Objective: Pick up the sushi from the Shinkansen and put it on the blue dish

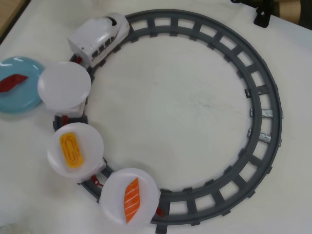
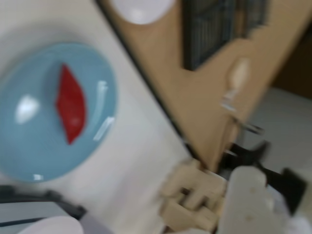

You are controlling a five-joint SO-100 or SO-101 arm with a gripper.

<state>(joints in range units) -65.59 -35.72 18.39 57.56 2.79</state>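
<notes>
The dark red sushi (image 1: 13,82) lies flat on the blue dish (image 1: 19,100) at the left edge of the overhead view, beside the track. The wrist view shows the same sushi (image 2: 70,103) resting in the middle of the blue dish (image 2: 29,146), with nothing touching it. The white Shinkansen (image 1: 100,36) stands on the track at the upper left, and the first white plate (image 1: 64,86) behind it is bare. My gripper (image 2: 219,204) appears only as blurred beige and white parts at the lower right of the wrist view, apart from the dish. It does not show in the overhead view.
The grey circular track (image 1: 265,97) fills most of the table. Two more white plates ride on it: one with a yellow piece (image 1: 70,148), one with an orange striped piece (image 1: 131,199). A black clamp (image 1: 262,18) sits at the top right. The table's edge (image 2: 146,87) runs past the dish.
</notes>
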